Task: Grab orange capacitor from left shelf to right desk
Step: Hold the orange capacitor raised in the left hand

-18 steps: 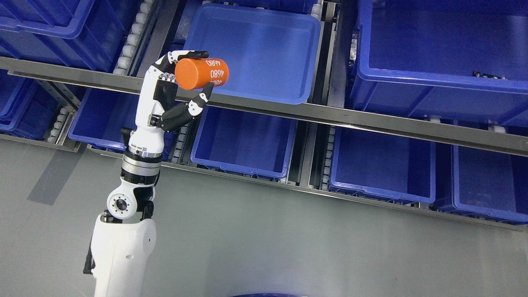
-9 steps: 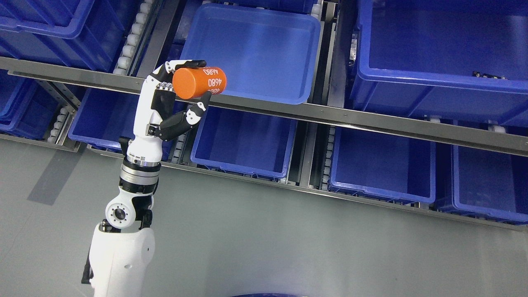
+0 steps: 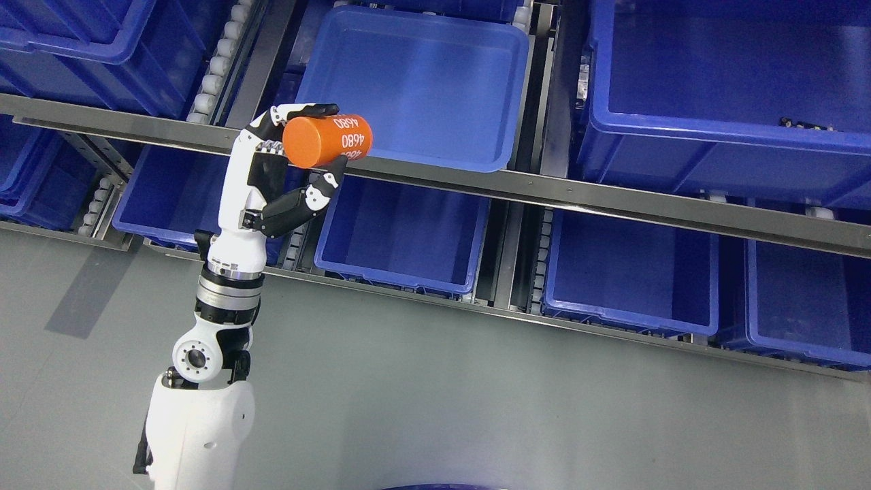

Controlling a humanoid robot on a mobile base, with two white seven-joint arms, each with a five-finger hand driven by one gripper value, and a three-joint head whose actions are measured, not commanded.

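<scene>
My left hand is shut on the orange capacitor, a short orange cylinder with white print "4680". The fingers wrap over its top and the thumb presses from below. The capacitor lies sideways, held in the air in front of the steel shelf rail, just at the near left corner of an empty blue bin on the upper shelf level. The left arm rises from the lower left. The right arm is out of view.
The shelf holds several blue bins: large ones at upper right and upper left, smaller ones on the lower level. Roller tracks run between bins. Grey floor spreads below.
My left hand with the capacitor has drawn back a little, down and to the left, away from the upper bin. The camera has not shifted.
</scene>
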